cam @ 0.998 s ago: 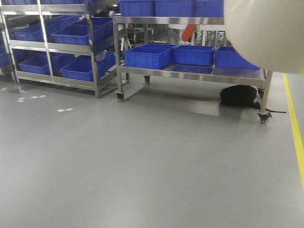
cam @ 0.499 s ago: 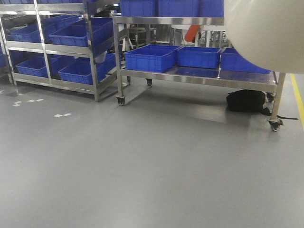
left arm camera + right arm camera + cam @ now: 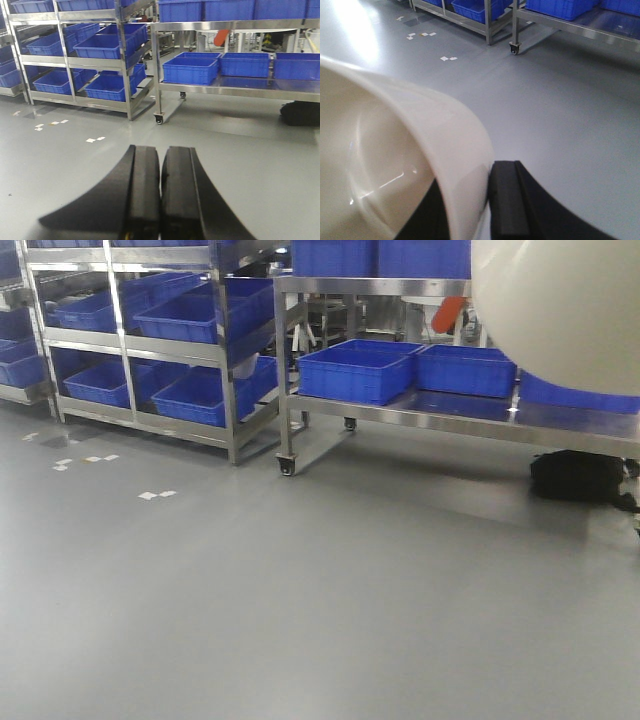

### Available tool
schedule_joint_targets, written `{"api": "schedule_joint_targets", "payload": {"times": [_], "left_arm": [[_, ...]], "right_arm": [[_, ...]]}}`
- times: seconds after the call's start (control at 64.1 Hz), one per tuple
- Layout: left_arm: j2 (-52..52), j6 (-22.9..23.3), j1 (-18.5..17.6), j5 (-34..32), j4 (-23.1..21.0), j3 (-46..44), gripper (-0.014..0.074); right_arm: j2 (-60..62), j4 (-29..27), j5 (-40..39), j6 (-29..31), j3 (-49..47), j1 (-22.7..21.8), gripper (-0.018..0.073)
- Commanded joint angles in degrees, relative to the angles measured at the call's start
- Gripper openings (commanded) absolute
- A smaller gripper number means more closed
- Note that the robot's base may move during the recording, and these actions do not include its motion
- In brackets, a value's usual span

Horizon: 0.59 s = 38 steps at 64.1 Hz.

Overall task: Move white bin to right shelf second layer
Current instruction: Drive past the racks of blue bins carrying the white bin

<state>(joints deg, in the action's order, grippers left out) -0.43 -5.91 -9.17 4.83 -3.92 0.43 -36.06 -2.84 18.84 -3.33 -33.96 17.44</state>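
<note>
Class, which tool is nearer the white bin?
Right. The right tool clamps the wall of the white bin, one finger inside, one outside. The left tool is shut and empty over the floor, no bin in its view.

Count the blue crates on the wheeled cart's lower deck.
4: a left crate nearest the front, another behind it, a middle crate, and a right crate cut by the frame edge; more may lie beyond it.
</note>
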Motion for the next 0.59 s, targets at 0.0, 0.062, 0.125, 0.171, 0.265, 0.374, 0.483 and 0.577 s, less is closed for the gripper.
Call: {"api": "schedule_joint_targets", "payload": {"times": [0.0, 0.062, 0.125, 0.171, 0.265, 0.374, 0.483, 0.577], "left_arm": [[-0.8, 0.2, 0.0, -4.8, -0.3, 2.1, 0.0085], [-0.8, 0.2, 0.0, -4.8, -0.3, 2.1, 0.0085], [-0.8, 0.2, 0.0, -4.8, -0.3, 2.1, 0.0085], [-0.8, 0.2, 0.0, -4.8, -0.3, 2.1, 0.0085], [-0.8, 0.2, 0.0, -4.8, -0.3, 2.1, 0.0085], [-0.8, 0.2, 0.0, -4.8, -0.3, 2.1, 0.0085], [-0.8, 0.2, 0.0, -4.8, -0.3, 2.1, 0.0085], [-0.8, 0.2, 0.0, -4.8, -0.3, 2.1, 0.0085]], "right_arm": [[0.1, 0.0, -6.1, 0.2, -1.9, -0.4, 0.0057], [0.1, 0.0, -6.1, 0.2, -1.9, -0.4, 0.0057], [0.1, 0.0, -6.1, 0.2, -1.9, -0.4, 0.0057], [0.1, 0.0, -6.1, 0.2, -1.9, -0.4, 0.0057], [0.1, 0.0, -6.1, 0.2, -1.9, -0.4, 0.0057], [0.1, 0.0, -6.1, 0.2, -1.9, -0.4, 0.0057], [0.1, 0.0, -6.1, 0.2, -1.9, -0.4, 0.0057], [0.1, 0.0, -6.1, 0.2, -1.9, -0.4, 0.0057]]}}
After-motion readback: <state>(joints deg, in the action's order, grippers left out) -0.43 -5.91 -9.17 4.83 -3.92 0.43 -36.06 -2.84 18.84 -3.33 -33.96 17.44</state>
